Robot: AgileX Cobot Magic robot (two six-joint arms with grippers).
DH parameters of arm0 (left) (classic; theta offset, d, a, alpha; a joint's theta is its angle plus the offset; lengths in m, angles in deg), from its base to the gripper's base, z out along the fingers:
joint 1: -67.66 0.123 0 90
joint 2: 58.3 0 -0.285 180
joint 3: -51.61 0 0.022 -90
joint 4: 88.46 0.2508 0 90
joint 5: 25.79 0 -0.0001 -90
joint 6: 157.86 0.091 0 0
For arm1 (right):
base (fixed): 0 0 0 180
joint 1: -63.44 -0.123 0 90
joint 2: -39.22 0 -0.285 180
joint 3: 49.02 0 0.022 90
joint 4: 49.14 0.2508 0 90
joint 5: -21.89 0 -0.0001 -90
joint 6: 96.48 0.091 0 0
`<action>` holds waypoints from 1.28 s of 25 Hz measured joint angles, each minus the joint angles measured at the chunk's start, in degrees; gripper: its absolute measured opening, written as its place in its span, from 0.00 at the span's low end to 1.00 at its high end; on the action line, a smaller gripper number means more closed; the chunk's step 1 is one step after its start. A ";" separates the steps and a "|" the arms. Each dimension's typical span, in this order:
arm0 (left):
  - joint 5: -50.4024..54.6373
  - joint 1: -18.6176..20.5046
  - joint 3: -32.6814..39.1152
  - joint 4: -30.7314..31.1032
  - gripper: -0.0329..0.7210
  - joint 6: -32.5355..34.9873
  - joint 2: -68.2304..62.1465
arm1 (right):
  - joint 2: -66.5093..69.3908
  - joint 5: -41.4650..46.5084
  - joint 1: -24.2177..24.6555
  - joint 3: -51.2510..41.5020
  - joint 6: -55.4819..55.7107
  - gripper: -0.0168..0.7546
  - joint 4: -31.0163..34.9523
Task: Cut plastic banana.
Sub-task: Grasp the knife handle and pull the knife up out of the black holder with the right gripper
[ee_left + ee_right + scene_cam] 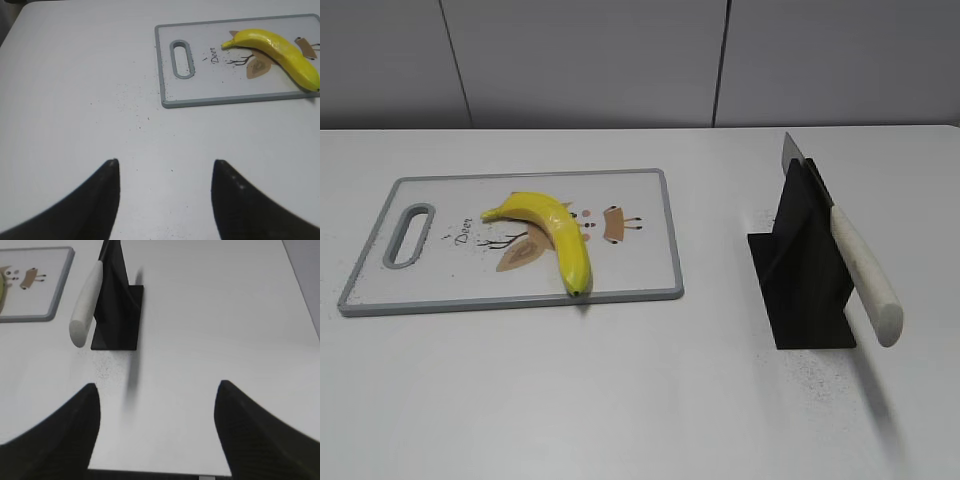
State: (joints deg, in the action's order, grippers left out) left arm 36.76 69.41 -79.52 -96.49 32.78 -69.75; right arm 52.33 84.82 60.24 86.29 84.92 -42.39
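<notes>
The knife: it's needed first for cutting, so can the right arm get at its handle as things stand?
Probably yes. The knife rests in the black stand, its pale handle jutting free towards the open right gripper, with only bare table between them.

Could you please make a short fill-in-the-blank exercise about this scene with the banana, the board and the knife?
1. The yellow plastic banana lies on the grey-rimmed white ____ board.
2. The white-handled knife rests in a ____ plastic stand.
3. In the exterior view, the stand is to the ____ of the board.
4. Both the left gripper and the right gripper are ____ and hold nothing.

Missing words: cutting; black; right; open
</notes>
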 joint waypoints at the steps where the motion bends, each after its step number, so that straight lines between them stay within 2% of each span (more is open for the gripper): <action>1: 0.00 0.00 0.00 0.00 0.79 0.00 0.00 | 2.11 1.14 0.00 1.52 0.00 0.75 -0.50; 6: 0.00 0.00 0.00 0.00 0.79 0.00 0.00 | 17.22 6.36 0.00 9.93 -0.12 0.72 -2.15; 10: 0.00 0.00 0.00 0.00 0.79 0.00 0.00 | 29.05 6.55 0.00 16.42 0.48 0.70 -2.37; 15: 0.00 0.00 0.00 0.00 0.79 0.00 0.00 | 42.56 6.57 -0.97 20.48 1.37 0.70 0.72; 28: 0.00 0.00 0.00 0.00 0.79 0.00 0.00 | 73.30 6.51 -16.60 32.11 7.55 0.70 2.40; 32: 0.00 0.00 0.00 0.00 0.79 0.00 0.00 | 80.63 4.76 -19.62 32.35 12.28 0.70 0.16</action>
State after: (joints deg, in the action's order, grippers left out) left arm 36.76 69.41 -79.52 -96.49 32.78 -69.75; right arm 132.96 89.58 40.62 118.64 97.19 -42.23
